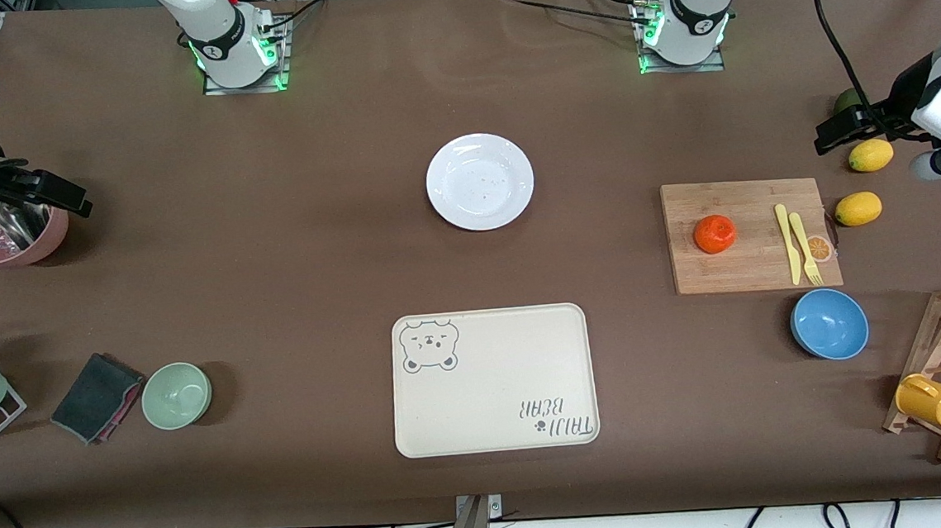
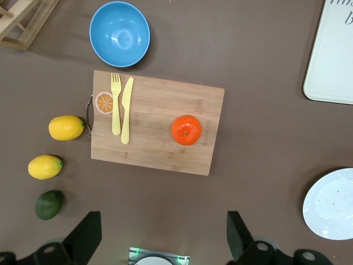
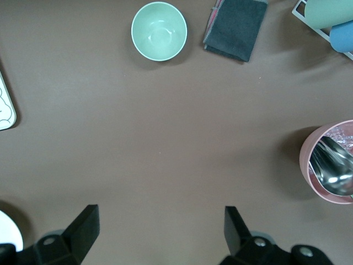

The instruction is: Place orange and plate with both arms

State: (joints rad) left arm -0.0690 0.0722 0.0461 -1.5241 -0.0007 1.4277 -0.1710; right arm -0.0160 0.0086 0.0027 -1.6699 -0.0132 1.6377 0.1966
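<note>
Two things matter here, and neither is in hand yet: the orange (image 1: 714, 234) sits on the wooden cutting board (image 1: 743, 195) toward the left arm's end of the table, at about nine o'clock from the yellow knife and fork (image 1: 798, 246) that share the board, while the plate (image 1: 480, 181) lies bare on the brown table (image 1: 271, 253) near the middle, at roughly twelve o'clock from the cream bear-print tray (image 1: 493, 380). The tray looks like the likely destination, being empty and central, though that is a judgement. The left gripper (image 2: 160, 234) hangs high over the table edge of the board by the lemons (image 1: 857, 208), its fingers spread wide and empty, plausibly parked with the fruit in its camera's sight. The right gripper (image 3: 160, 234) hovers over the pink bowl (image 1: 13, 234) at the right arm's end, likewise spread and holding nothing, well apart from the plate it would probably take.
</note>
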